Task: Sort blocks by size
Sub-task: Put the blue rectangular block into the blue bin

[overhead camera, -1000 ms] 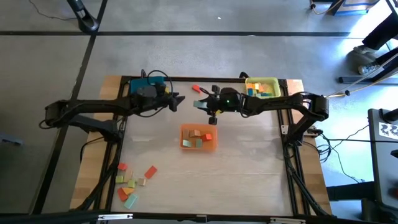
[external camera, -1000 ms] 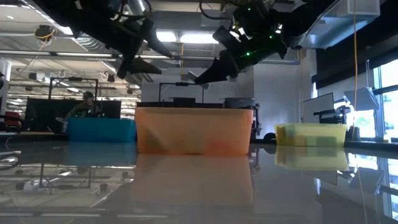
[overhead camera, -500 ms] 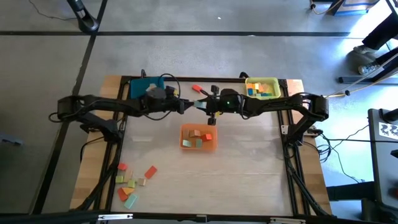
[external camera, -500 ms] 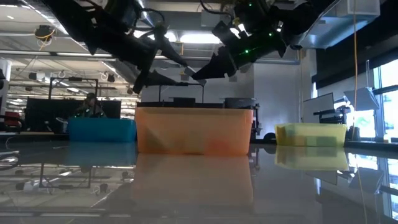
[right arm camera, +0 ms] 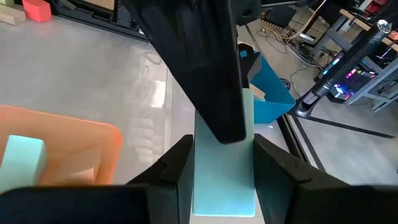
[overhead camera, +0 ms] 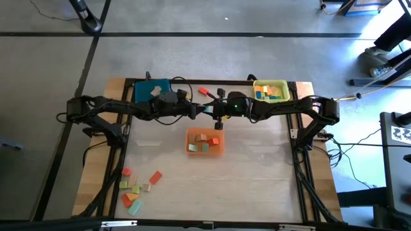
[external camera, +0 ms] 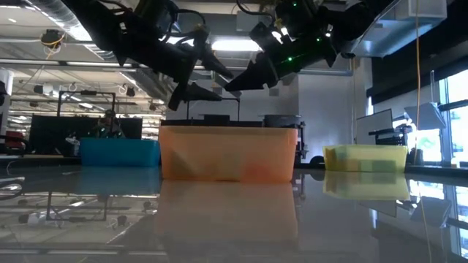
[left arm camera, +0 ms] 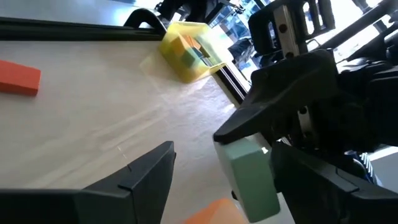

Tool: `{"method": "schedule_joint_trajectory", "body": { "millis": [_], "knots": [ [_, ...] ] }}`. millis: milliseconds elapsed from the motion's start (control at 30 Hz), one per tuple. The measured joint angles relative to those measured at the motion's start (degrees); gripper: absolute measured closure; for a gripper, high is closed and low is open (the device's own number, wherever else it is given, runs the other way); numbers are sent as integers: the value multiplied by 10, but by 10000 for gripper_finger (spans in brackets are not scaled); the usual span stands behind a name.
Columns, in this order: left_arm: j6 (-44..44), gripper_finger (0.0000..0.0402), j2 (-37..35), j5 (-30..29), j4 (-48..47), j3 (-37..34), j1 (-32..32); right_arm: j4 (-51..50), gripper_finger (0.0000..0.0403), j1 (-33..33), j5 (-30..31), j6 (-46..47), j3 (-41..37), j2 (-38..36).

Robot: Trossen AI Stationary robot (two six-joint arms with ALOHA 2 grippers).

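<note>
1. Above the table's middle, just toward twelve o'clock from the orange tray, a light blue block hung in mid-air, pinched between the fingers of the right gripper; raised like that, it looked offered for a hand-over rather than a drop.
2. The left gripper met it from nine o'clock with its fingers spread wide around the block, one finger already lying over the block's face, not yet clenched, so the right claw alone carried the weight.
3. The orange tray below held several blocks, presumably one size class.
4. The yellow tray, at two o'clock, held more sorted blocks; the blue tray sat at ten o'clock.
5. A lone red block lay at twelve o'clock.
6. Unsorted blocks waited in a loose cluster at seven o'clock.
</note>
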Motion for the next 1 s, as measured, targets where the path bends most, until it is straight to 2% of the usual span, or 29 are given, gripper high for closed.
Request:
{"method": "schedule_joint_trajectory", "body": {
  "millis": [167, 367, 500, 667, 800, 900, 1000],
  "knots": [
    [6, 197, 0, 1, -3, 0, 0, 3, 275, 0, 0, -11, 0, 0],
    [27, 296, 0, 3, 3, 1, 0, 6, 270, 0, 1, -11, 0, 0],
    [55, 358, 0, 0, 3, 1, 0, 15, 244, 0, 3, 10, 0, 0],
    [92, 362, -7, -2, -10, 0, 0, 13, 191, 4, 7, 19, 0, -5],
    [130, 362, -65, -14, -77, 0, 3, -59, 153, 3, 22, 19, 0, -53],
    [162, 358, -136, -76, -189, 0, 7, -128, 137, 3, 37, 19, 0, -99],
    [188, 356, -217, -186, -327, 0, 17, -172, 131, 3, 61, 19, 0, -129]
  ]
}}
